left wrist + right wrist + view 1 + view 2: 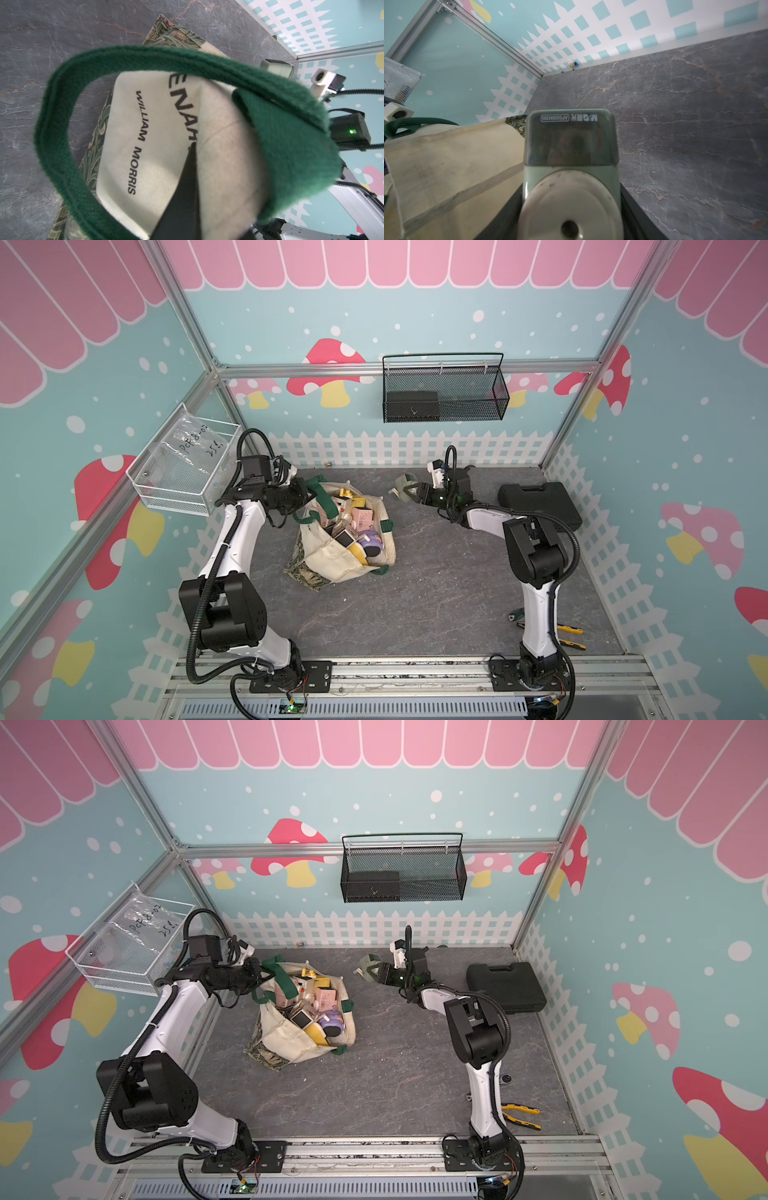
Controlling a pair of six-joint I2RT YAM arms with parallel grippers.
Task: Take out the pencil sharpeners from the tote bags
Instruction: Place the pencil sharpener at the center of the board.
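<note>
Canvas is pinched between the jaws of my left gripper [306, 494], which are closed tight on the rim of the tote bag [332, 558], right beside where its dark green strap [145, 58] loops over. I judge this hold is there to lift that edge and keep the soft mouth gaping, so the bag does not slump shut or drag along the grey table [415, 593] while things are pulled from it. My right gripper [410, 490] is clamped on a green pencil sharpener [401, 483], its jaws partly spread around the boxy body. The right wrist view shows the sharpener's smoky shavings drawer and round cream face pointing toward me. It hangs clear of the bag, above bare table toward the back fence, which looks like a sensible spot to set it down apart from the bag. A heap of pastel pencil sharpeners [360, 517] fills the bag's mouth, pink, yellow, purple and cream, so by my reckoning the job is barely begun.
</note>
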